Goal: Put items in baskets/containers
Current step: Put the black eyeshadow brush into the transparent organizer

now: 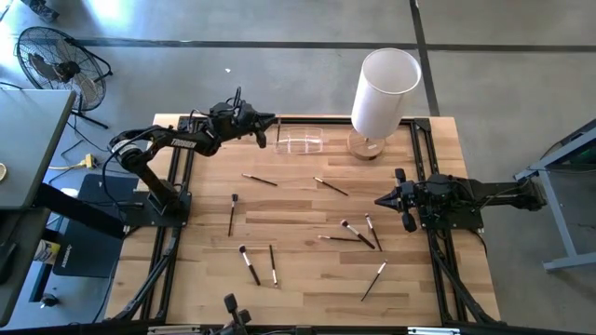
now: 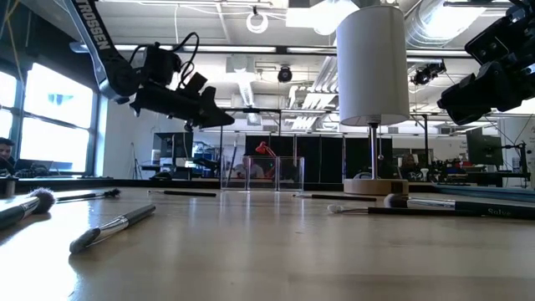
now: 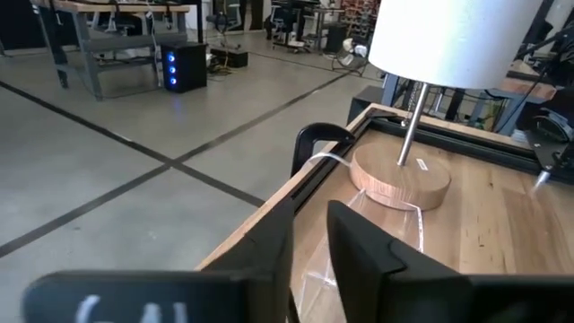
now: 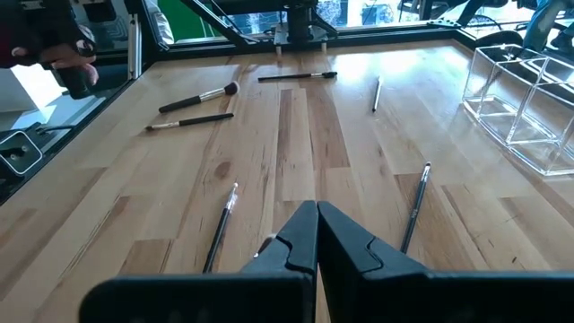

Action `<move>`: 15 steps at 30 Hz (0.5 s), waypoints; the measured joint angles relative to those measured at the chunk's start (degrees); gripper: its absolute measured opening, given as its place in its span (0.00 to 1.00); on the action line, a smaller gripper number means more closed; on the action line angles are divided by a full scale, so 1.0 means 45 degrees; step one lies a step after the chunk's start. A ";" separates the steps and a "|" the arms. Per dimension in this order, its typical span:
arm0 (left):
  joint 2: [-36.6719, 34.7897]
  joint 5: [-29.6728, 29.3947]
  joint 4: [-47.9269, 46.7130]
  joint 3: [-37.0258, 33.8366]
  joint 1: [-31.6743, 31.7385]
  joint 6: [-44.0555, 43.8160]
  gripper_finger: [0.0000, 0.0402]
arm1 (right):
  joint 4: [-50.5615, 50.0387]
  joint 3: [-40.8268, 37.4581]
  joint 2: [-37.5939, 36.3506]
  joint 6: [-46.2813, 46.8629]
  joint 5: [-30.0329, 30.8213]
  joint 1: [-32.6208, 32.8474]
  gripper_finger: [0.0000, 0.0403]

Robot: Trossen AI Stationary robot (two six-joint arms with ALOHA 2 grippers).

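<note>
On the table lie nine brushes, one clear holder; right jaws closed, left's unclear.

In the low view the nearest brush is blurred, and another brush runs off the picture's edge. The left wrist view cuts off the white cylinder at the top, and the clear holder sits partly hidden behind the fingers.

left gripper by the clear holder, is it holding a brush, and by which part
Nothing is held. The left gripper hangs beside the clear holder with a narrow empty gap between its jaws. The right gripper is shut on nothing.
</note>
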 joint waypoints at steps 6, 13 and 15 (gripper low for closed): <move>-0.0110 0.0465 -0.0028 0.0238 -0.0078 0.0010 0.25 | 0.0000 0.0000 -0.0001 0.0000 0.0000 0.0004 0.00; -0.1147 0.0899 -0.0209 0.1002 -0.0168 -0.0538 0.26 | 0.0000 0.0000 -0.0002 0.0000 0.0005 0.0000 0.00; -0.1657 0.0638 -0.0959 0.1253 -0.0398 -0.0526 0.26 | 0.0000 0.0000 0.0001 0.0000 0.0000 0.0000 0.00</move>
